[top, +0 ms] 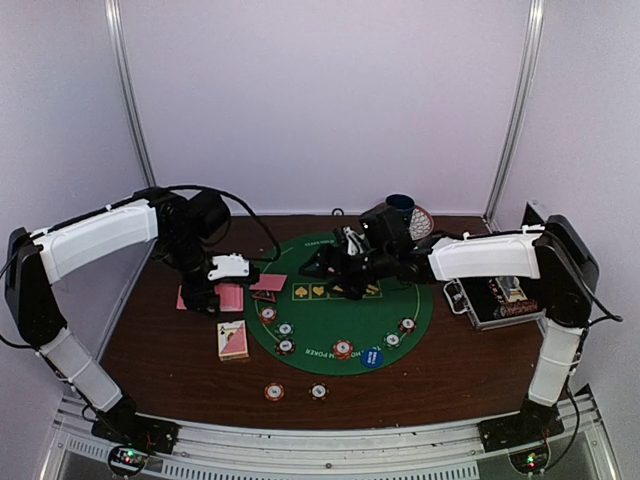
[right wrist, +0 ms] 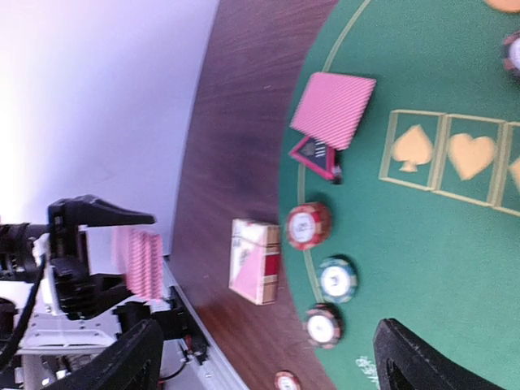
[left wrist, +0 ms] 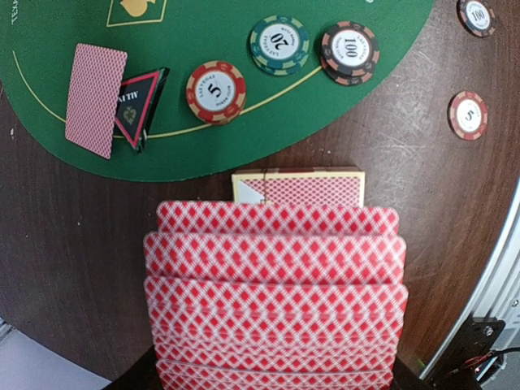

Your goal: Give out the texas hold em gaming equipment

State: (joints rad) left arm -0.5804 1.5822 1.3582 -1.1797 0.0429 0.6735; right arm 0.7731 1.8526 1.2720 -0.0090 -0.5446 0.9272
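From above, the left pincer (top: pixel 218 280) is clenched on a fan of pink-backed cards (top: pixel 230 297) over the worktop, just left of the green mat (top: pixel 320 320). Its wrist view shows the cards overlapping, so only the top one should slide off. The right wrist view shows the right pincer (right wrist: pixel 268 329) released and empty.

- Poker chips (top: pixel 343 349) lining green mat (top: pixel 315 325) near rim, crowding low passes.
- Card box (top: pixel 233 340) sitting just left of mat.
- Right arm (top: pixel 480 257) stretching across mat's far half.
- Near-right tabletop (top: pixel 450 380) lying bare.
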